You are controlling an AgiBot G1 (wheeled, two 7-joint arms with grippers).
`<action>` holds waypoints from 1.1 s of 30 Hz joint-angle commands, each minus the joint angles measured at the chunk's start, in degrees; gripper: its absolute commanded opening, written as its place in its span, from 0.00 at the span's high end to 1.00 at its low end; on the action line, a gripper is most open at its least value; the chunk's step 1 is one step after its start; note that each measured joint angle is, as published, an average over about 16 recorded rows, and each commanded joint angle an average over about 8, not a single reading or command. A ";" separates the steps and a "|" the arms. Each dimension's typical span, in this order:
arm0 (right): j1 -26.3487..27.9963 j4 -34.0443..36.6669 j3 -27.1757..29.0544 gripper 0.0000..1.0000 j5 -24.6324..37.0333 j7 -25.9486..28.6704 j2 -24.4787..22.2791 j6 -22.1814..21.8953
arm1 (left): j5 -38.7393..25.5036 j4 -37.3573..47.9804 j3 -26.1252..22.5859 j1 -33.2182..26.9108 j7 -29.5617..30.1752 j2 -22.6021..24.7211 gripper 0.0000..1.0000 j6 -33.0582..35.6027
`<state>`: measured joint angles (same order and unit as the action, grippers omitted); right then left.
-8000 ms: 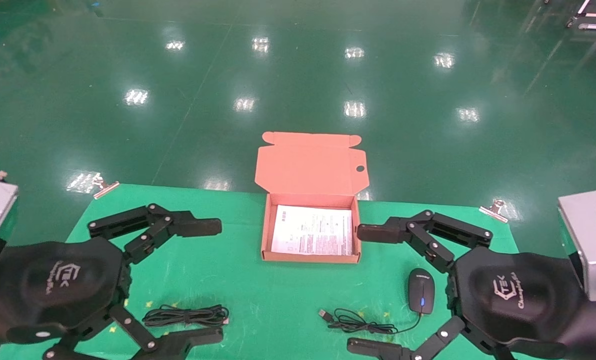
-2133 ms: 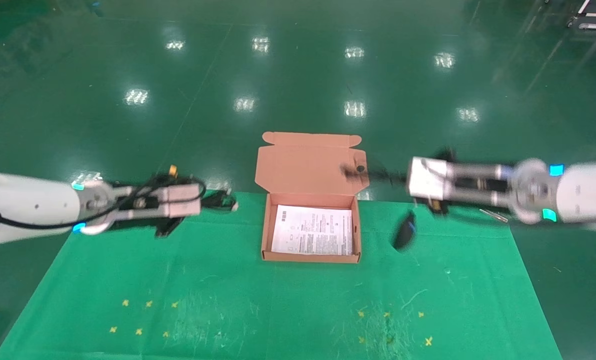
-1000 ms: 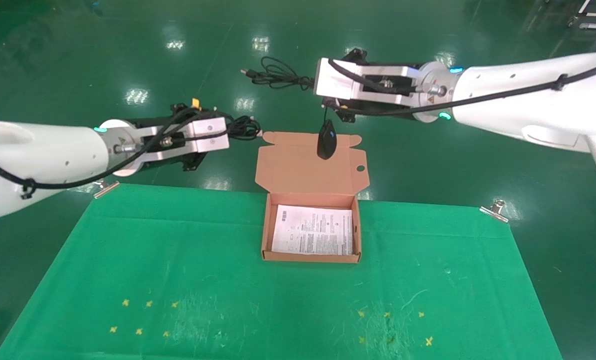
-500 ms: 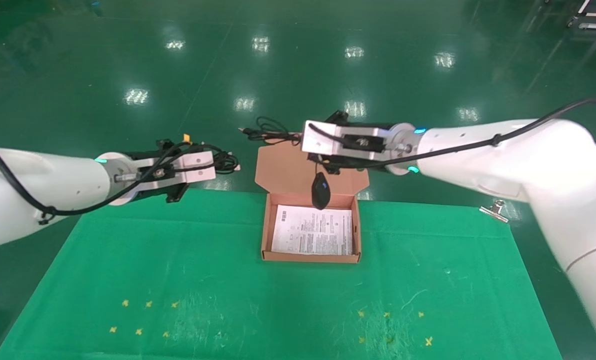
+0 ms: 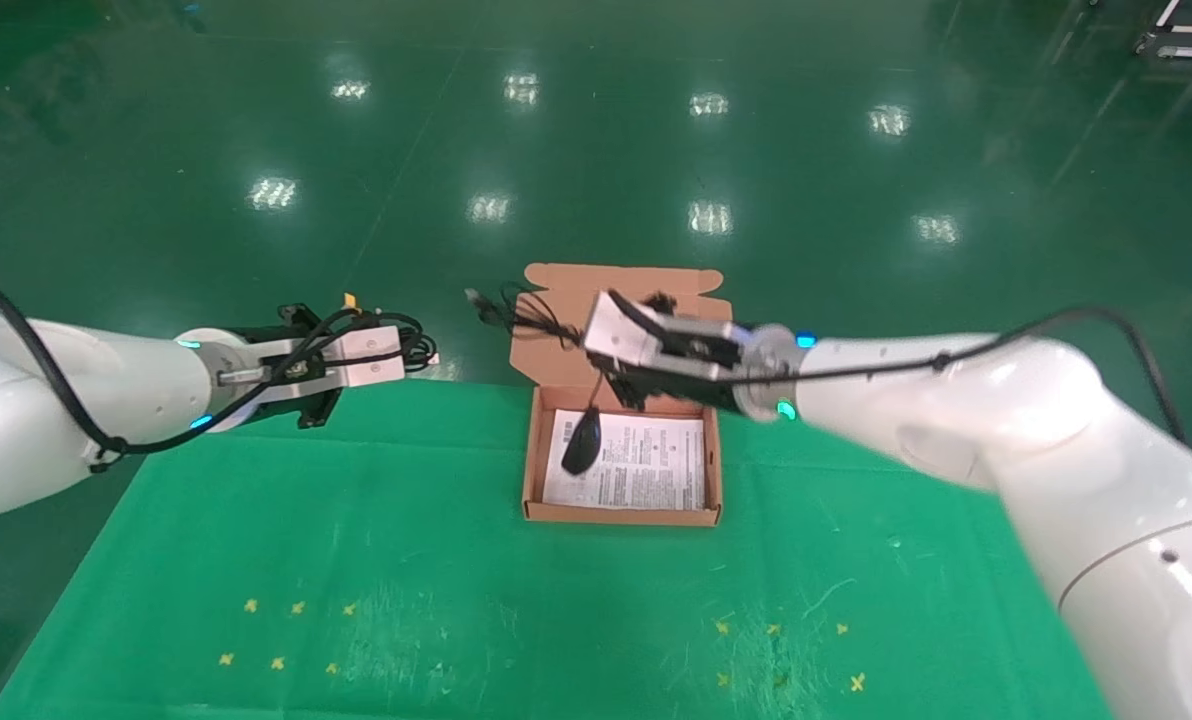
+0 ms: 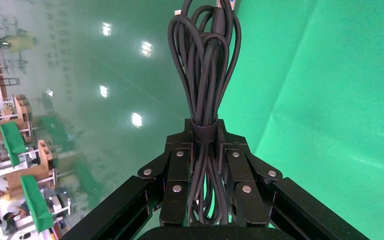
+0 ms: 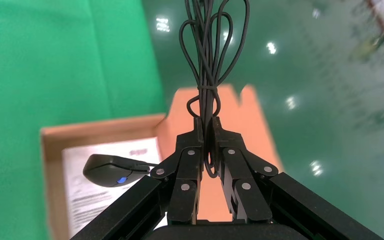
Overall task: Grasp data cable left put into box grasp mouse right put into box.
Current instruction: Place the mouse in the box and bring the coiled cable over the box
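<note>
head view: right gripper (image 5: pixel 596 345) above the open orange-brown cardboard box (image 5: pixel 529 470) at the green table's (image 5: pixel 456 600) far edge; small black oval mouse (image 5: pixel 582 443) dangles over the white lining sheet (image 5: pixel 646 470); left gripper (image 5: pixel 411 350) off the far left edge.
left wrist view: jaws clenched on the looped black data cable (image 6: pixel 204 75).
right wrist view: jaws clenched on the mouse's thin black cord (image 7: pixel 209 60); the mouse hangs over the box.
</note>
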<state>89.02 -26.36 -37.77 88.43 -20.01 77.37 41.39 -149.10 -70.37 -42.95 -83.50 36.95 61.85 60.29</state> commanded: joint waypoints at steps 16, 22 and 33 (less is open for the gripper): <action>-1.51 8.75 -3.64 0.24 -1.04 1.99 0.06 -0.73 | -0.41 -0.37 -0.01 0.11 0.41 0.02 1.00 0.35; -1.75 8.59 -4.81 0.00 -0.82 2.55 -0.35 0.28 | -0.71 -0.57 -0.11 0.29 0.49 0.21 1.00 0.28; -2.43 5.97 -5.39 0.00 -1.03 4.08 -2.63 0.40 | -0.30 0.65 -1.39 1.65 -0.80 3.50 1.00 -2.68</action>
<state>86.70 -20.69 -42.98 87.37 -15.77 74.19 41.60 -149.47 -69.40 -44.44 -81.63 35.98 65.66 56.91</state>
